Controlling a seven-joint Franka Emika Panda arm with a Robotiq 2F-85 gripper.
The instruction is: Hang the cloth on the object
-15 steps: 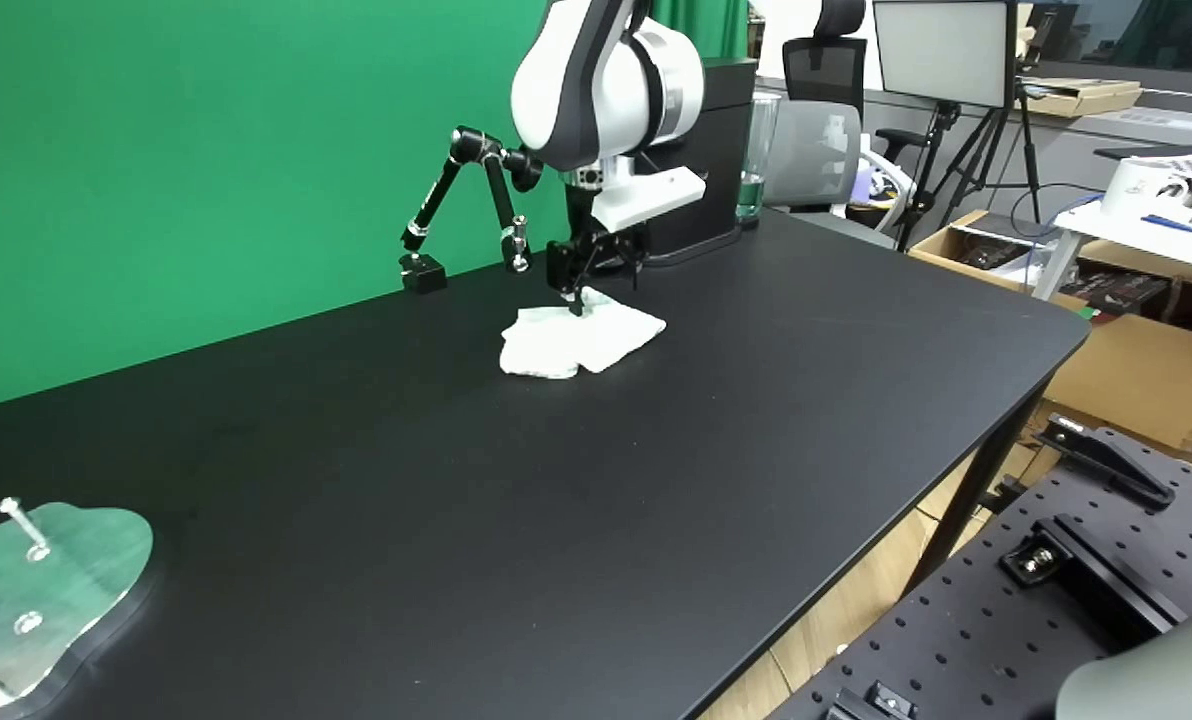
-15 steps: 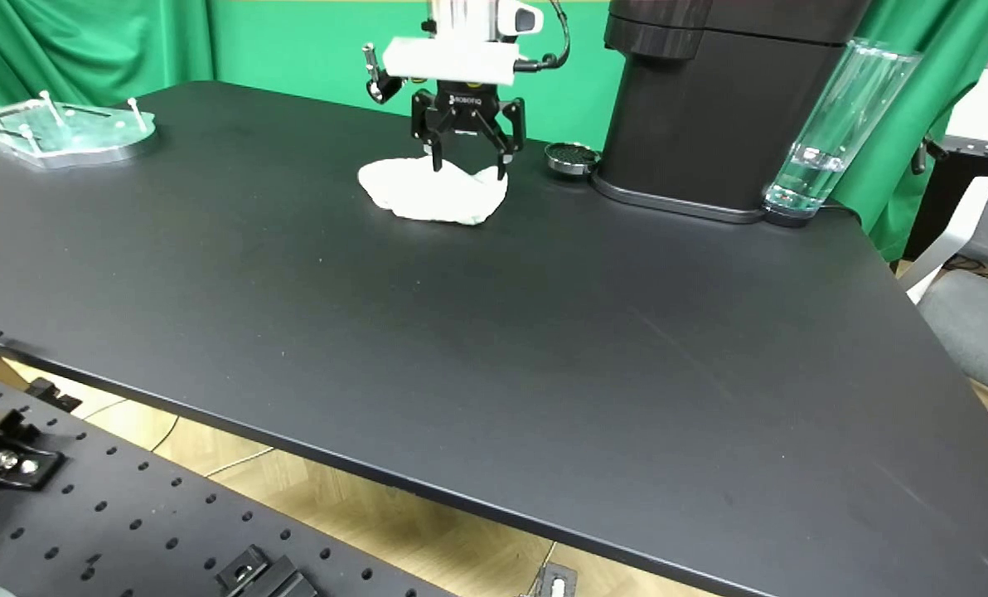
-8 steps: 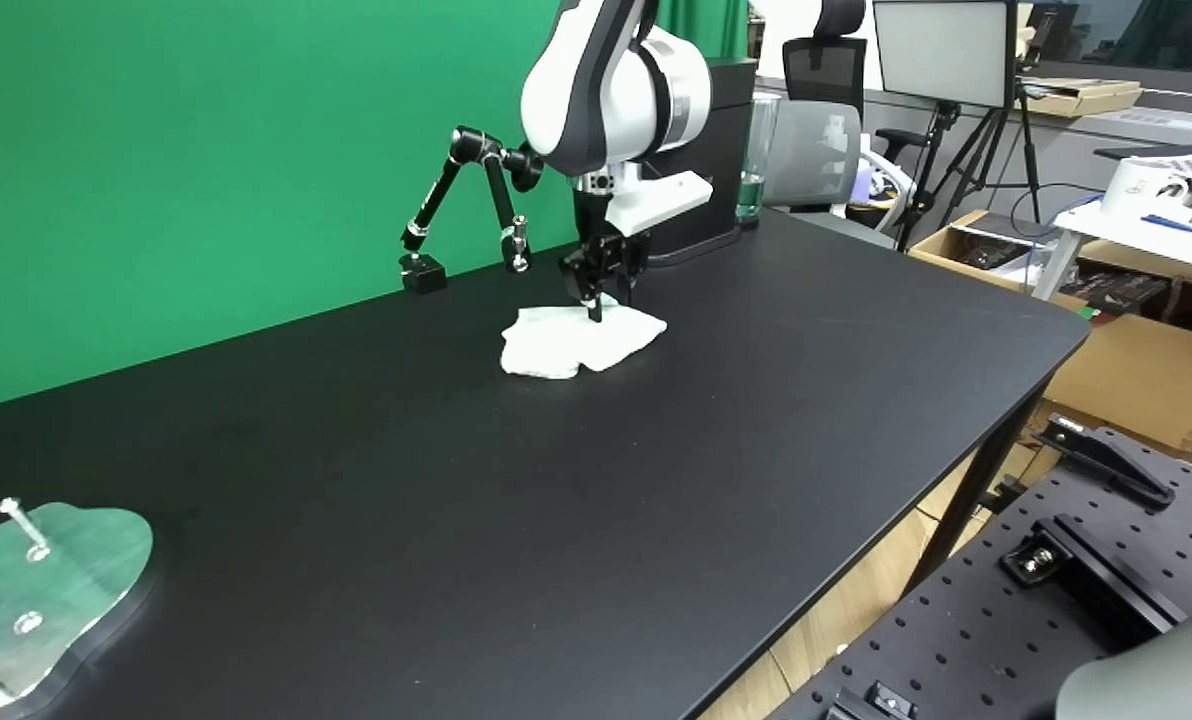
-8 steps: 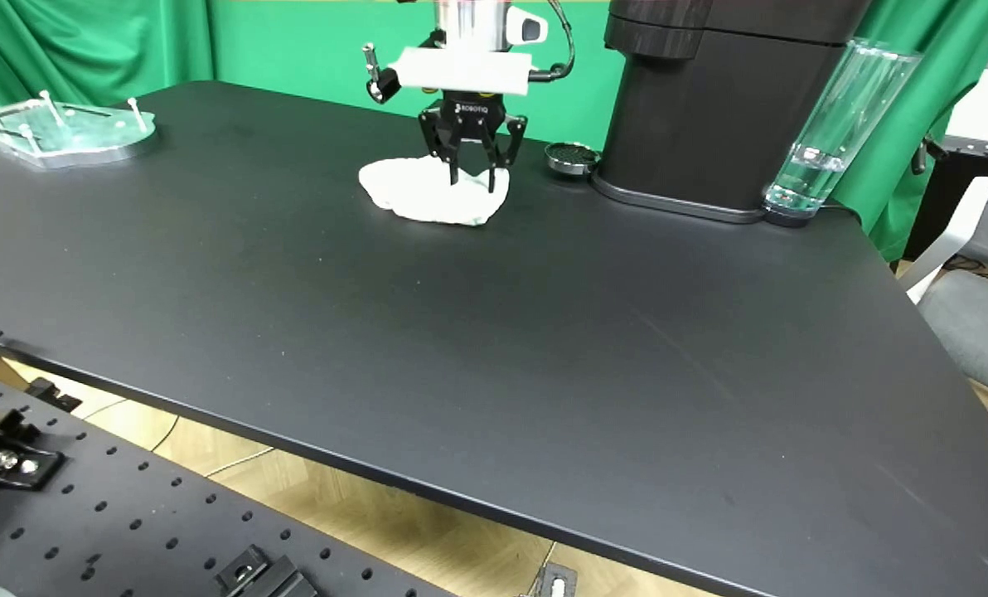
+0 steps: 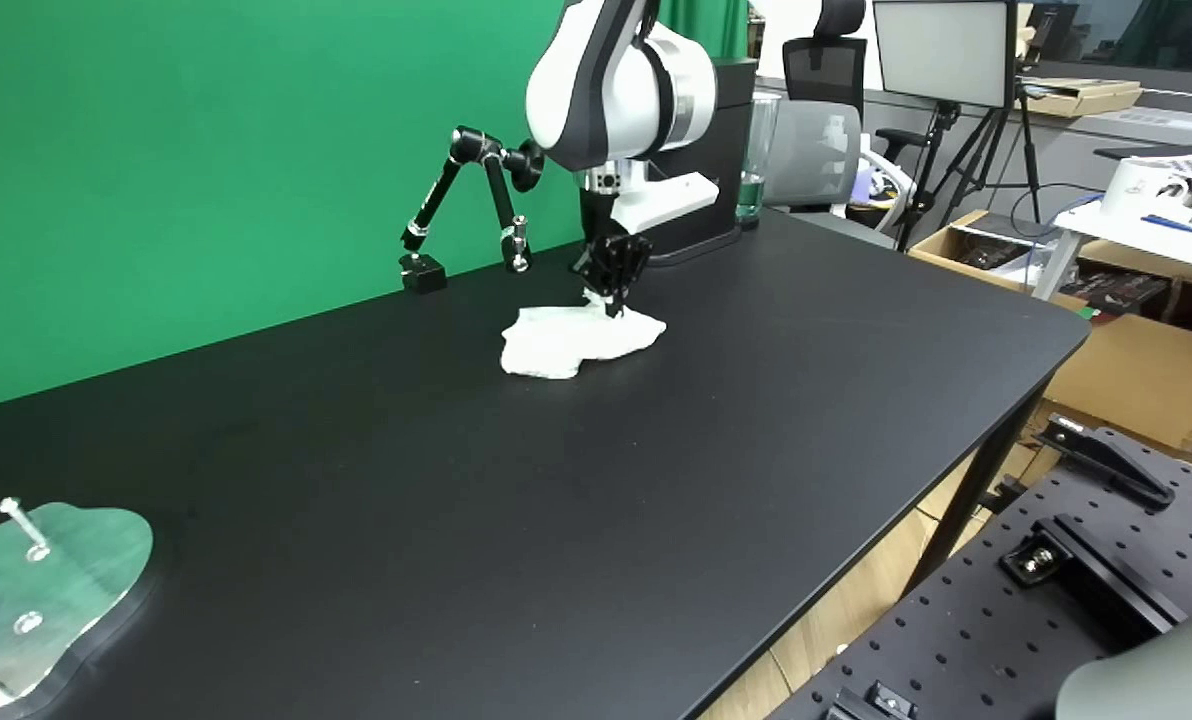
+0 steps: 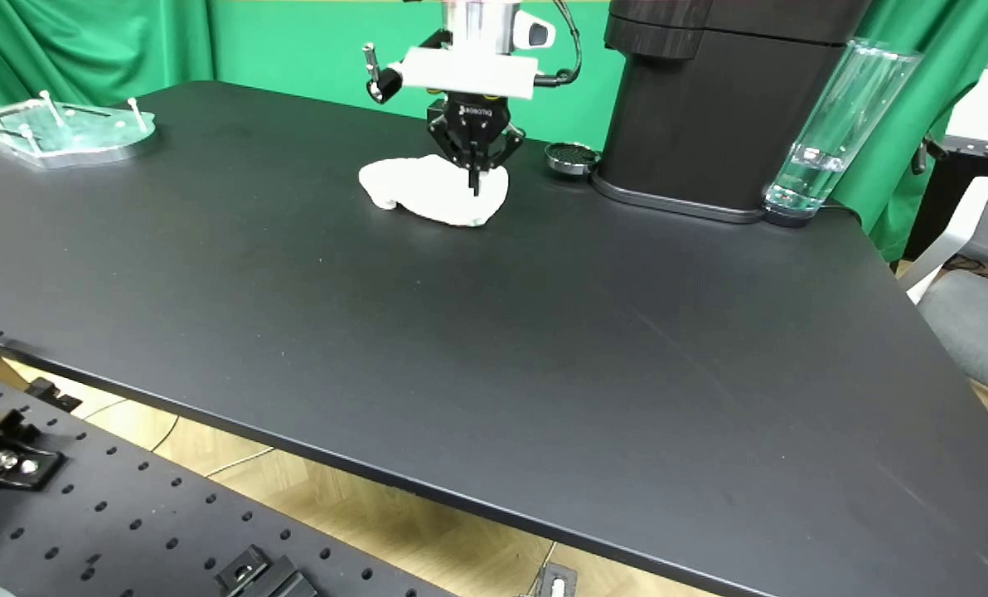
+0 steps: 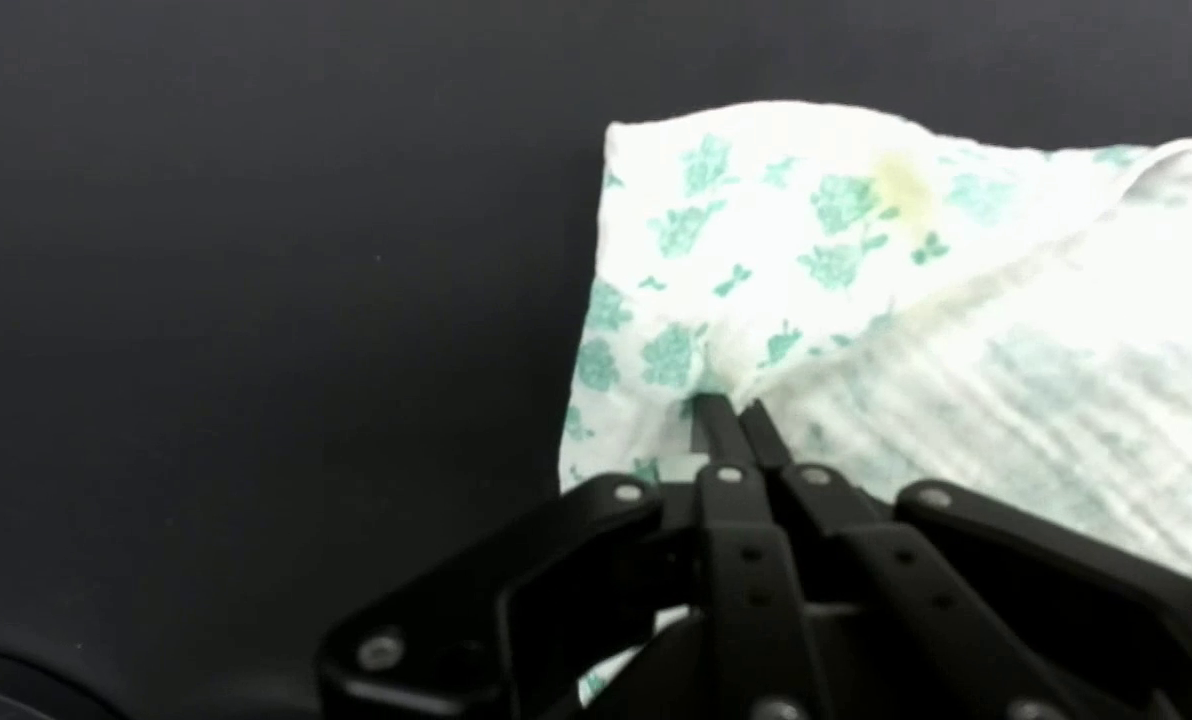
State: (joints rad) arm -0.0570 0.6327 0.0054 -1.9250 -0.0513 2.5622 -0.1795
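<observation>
The white cloth (image 6: 415,184) with green flower prints lies crumpled on the black table, seen in both exterior views. My gripper (image 6: 475,189) points down at its right part, fingertips against the fabric. In the wrist view the gripper (image 7: 736,404) has its jaws together, and creases in the cloth (image 7: 786,220) run out from the tips, so a fold is pinched there. What exactly lies between the tips is hidden. Which thing is the object I cannot tell; a black jointed arm (image 5: 473,148) by the green wall and a clear board with pegs (image 5: 86,560) both show.
A tall black machine (image 6: 734,116) stands right of the gripper, with a water-filled clear tube (image 6: 825,141) beside it. A small round metal tin (image 6: 571,157) sits close to the gripper. Along the table's near side runs a perforated panel (image 6: 154,522).
The gripper has shifted slightly right and lower over the cloth, in both exterior views. Its fingers have come together from wide apart, and the cloth's near edge has drawn in.
</observation>
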